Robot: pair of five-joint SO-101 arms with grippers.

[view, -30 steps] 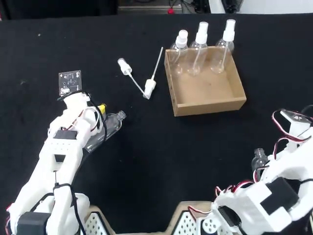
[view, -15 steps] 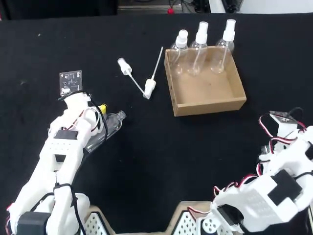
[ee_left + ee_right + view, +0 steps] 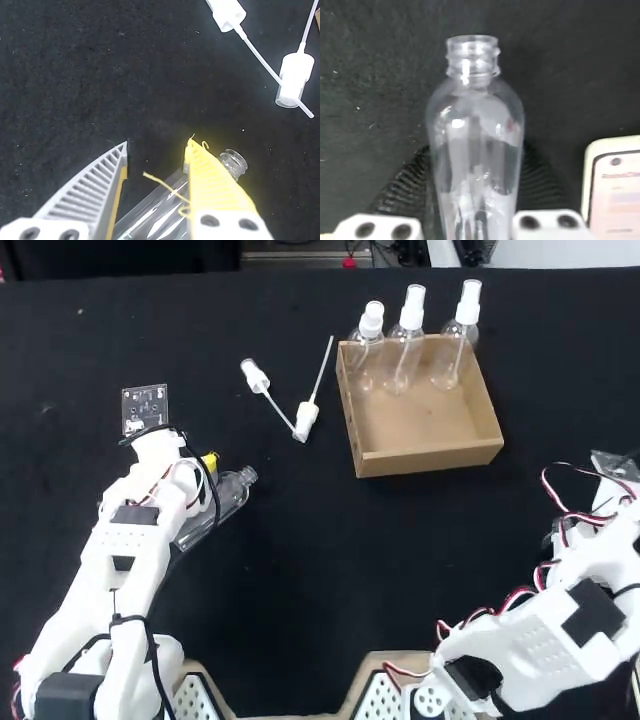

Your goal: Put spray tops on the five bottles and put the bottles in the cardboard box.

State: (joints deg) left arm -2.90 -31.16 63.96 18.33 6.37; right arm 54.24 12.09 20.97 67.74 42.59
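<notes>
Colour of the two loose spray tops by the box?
White, both spray tops; clearest in the left wrist view.

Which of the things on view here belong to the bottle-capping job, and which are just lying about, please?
Belong to the job: cardboard box; three capped bottles inside it; two loose spray tops; uncapped bottle at the left gripper; second uncapped bottle in the right gripper.

Just lying about: pale labelled item beside that second bottle, which I cannot identify; clutter far behind the box.
</notes>
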